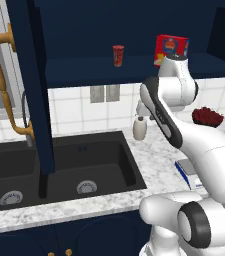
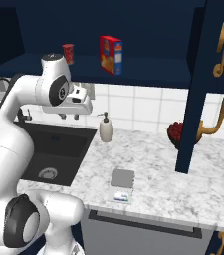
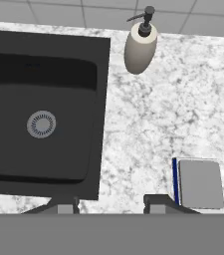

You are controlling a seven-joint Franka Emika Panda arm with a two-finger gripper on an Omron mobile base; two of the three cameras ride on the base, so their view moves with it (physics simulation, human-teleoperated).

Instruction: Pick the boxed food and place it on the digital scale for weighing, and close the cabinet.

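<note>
The boxed food (image 1: 171,49) (image 2: 111,54), a red carton, stands upright on the open cabinet's shelf (image 1: 84,70). The cabinet doors (image 1: 31,75) (image 2: 203,74) stand swung out, each with a long brass handle. The digital scale (image 2: 122,180) (image 3: 199,183) lies near the counter's front edge, partly hidden by my arm in the left base view. My gripper (image 2: 68,116) (image 3: 111,204) hangs open and empty, pointing down over the counter between sink and scale, well below the box.
A red cup (image 1: 118,55) (image 2: 68,52) shares the shelf, left of the box. A soap dispenser (image 3: 140,47) (image 2: 106,128) stands by the wall beside the black sink (image 3: 41,123). A bowl of red fruit (image 1: 207,116) sits at the back right. A faucet (image 1: 26,112) rises behind the sink.
</note>
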